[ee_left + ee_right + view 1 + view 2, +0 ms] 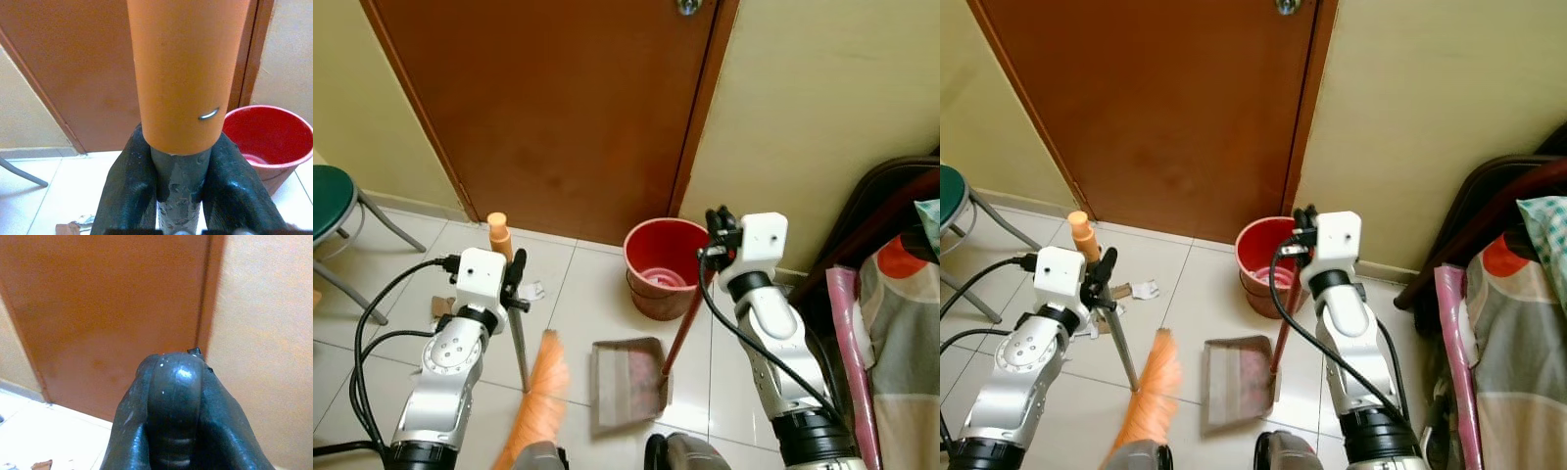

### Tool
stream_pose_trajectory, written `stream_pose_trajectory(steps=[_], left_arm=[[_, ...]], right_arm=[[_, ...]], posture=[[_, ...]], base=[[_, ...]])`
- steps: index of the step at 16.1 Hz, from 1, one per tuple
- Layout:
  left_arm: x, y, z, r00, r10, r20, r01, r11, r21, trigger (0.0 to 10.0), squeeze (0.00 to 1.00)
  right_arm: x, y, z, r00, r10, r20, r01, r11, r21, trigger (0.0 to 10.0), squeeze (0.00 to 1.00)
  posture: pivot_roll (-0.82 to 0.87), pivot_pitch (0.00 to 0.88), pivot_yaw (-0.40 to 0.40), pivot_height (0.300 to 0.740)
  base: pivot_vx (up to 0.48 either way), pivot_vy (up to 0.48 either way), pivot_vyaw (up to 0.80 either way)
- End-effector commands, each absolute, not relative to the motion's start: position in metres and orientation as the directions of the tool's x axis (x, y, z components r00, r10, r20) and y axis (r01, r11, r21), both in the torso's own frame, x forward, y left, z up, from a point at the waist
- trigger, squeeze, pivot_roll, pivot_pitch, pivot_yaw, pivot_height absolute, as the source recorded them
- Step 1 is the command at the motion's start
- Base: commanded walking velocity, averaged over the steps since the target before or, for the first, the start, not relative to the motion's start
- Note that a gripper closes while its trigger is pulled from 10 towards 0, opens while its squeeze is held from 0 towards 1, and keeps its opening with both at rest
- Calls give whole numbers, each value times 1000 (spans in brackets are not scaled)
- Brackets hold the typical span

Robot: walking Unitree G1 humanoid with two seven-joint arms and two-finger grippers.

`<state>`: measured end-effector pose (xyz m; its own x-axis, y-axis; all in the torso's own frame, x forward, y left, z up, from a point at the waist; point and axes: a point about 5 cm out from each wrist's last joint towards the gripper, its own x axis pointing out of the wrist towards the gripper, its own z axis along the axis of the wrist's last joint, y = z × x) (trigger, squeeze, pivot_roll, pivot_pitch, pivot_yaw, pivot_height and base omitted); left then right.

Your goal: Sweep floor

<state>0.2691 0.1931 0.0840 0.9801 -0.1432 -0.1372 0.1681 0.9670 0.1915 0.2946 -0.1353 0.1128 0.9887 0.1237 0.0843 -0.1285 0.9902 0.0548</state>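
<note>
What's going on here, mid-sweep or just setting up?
Mid-sweep, it seems. The left gripper is shut on the broom handle, whose orange bristles rest on the tiled floor beside the dustpan. The right gripper holds the top of the dustpan's red handle. A red bucket stands by the door, and paper scraps lie on the tiles.

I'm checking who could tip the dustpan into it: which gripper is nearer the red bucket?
Right. The right gripper, shut on the dustpan handle, sits just to the right of the red bucket. The left gripper, shut on the broom, is well off to the bucket's left.
</note>
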Motion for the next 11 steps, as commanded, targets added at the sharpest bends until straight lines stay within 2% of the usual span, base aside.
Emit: stream_pose_trajectory(steps=[1,8,11], left_arm=[[267,203,85,979,-128,-156,170,939,299,10000,0],[268,211,96,989,-114,-91,141,909,392,10000,0],[267,199,92,985,-146,-94,171,914,369,10000,0]], right_arm=[[292,-140,112,992,83,96,-91,992,89,10000,0],[293,-165,84,1000,-4,-30,8,992,128,10000,0],[294,-167,80,999,-16,-41,21,992,121,10000,0]], posture=[[84,108,11,740],[151,95,-57,740],[144,87,-59,740]], base=[[0,0,0],[0,0,0],[0,0,0]])
